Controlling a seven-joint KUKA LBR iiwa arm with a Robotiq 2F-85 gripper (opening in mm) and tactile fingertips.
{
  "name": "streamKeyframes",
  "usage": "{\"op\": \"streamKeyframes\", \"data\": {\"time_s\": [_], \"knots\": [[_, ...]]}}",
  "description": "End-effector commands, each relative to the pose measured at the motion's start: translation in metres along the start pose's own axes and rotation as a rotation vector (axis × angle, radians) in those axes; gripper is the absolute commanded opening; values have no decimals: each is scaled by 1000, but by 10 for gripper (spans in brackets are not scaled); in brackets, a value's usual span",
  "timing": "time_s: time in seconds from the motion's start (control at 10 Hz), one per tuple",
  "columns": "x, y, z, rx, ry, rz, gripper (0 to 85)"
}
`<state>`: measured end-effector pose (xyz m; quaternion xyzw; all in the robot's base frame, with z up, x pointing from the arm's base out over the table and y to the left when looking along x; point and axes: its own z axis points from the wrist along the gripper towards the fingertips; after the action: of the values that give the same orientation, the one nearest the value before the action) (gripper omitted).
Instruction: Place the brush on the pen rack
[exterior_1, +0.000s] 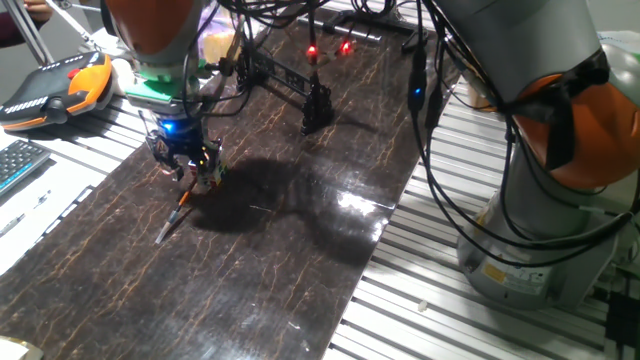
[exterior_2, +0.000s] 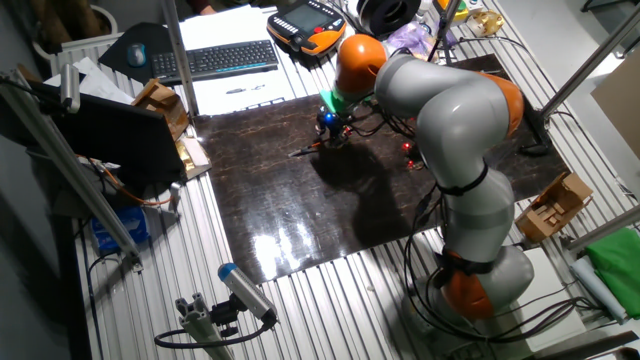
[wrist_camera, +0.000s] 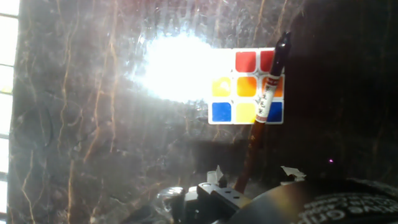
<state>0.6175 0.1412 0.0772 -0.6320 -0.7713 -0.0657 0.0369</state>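
The brush (exterior_1: 178, 205) slants down and to the left from my gripper (exterior_1: 186, 162), its greyish tip at or just above the dark tabletop. In the hand view the brush (wrist_camera: 264, 106) runs from between the fingers up across the picture, and the gripper (wrist_camera: 252, 179) is part open at its near end. From the other fixed view, the brush (exterior_2: 306, 150) sticks out to the left of the gripper (exterior_2: 331, 128). The pen rack (exterior_1: 283, 78) stands at the back of the table, well beyond the gripper; the arm hides it in the other fixed view.
A multicoloured puzzle cube (exterior_1: 211, 172) sits just right of the gripper, and the cube (wrist_camera: 245, 87) lies behind the brush in the hand view. An orange teach pendant (exterior_1: 60, 85) and a keyboard (exterior_2: 215, 58) lie off the mat. Cables hang over the rack.
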Motion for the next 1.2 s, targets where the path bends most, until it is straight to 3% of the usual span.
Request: {"op": "streamKeyframes", "data": {"time_s": [0.0,0.3,1.1], "knots": [[0,1,2,0,2,6,487],[0,3,9,-9,22,46,487],[13,-2,25,-2,34,83,490]]}}
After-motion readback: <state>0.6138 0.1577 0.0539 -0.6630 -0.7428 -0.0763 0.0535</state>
